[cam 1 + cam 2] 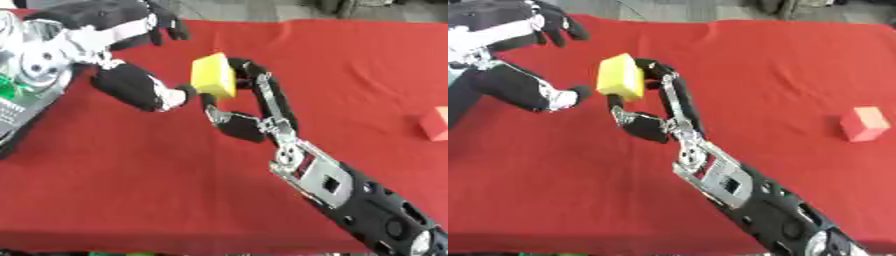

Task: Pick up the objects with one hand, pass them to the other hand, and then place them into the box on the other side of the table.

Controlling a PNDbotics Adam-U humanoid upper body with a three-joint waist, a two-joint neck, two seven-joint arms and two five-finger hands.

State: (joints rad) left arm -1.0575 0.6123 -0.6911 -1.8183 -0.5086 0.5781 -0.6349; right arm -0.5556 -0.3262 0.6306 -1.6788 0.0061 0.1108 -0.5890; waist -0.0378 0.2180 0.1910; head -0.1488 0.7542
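A yellow block (213,75) is held above the red table, pinched between the fingers and thumb of my right hand (249,125), whose arm reaches in from the lower right. My left hand (131,85) comes in from the upper left and stands open. Its thumb tip is right beside the block's lower left corner, and its fingers (166,27) are spread above and left of the block, apart from it. A red block (864,123) lies on the cloth at the far right.
The red cloth (131,175) covers the whole table, with its front edge along the bottom. A grey and green part of my left arm shows at the left edge.
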